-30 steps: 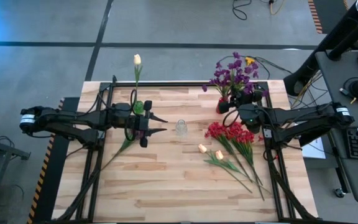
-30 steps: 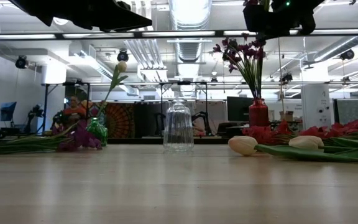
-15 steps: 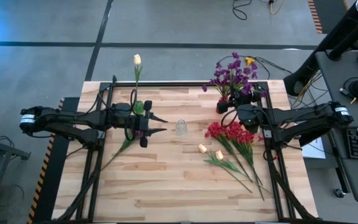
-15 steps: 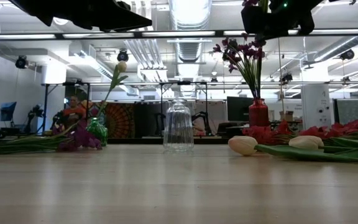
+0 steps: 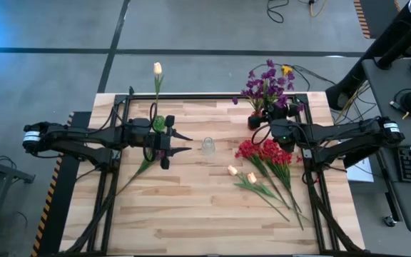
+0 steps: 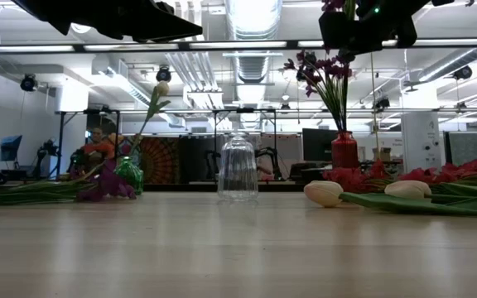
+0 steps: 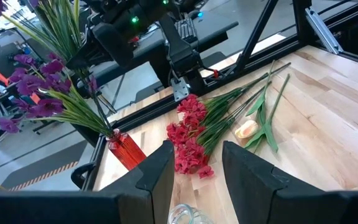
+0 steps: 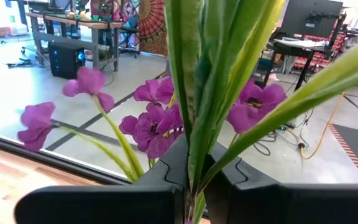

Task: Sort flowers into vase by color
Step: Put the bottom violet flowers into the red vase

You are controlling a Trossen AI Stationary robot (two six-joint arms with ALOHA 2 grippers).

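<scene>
Wooden table [image 5: 191, 207] under bright workshop lights; red vase [image 6: 344, 151] holds purple flowers [image 5: 266, 84], my right gripper [image 8: 191, 186] clenched on their stems.

We see a glass vase [image 5: 207, 146] at the table's [image 5: 191, 214] centre in the high view. Right of it lie loose flowers [image 5: 266, 168]; upper right stands a filled vase [image 5: 255, 121]; left stands a vase [image 5: 159, 123] holding one tulip [image 5: 158, 69].

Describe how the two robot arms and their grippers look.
Both arms are dark, slim and jointed, each with a white label band near its outer end. The left gripper has two black pointed fingers. The right gripper is a black block; green lights show on it.
</scene>
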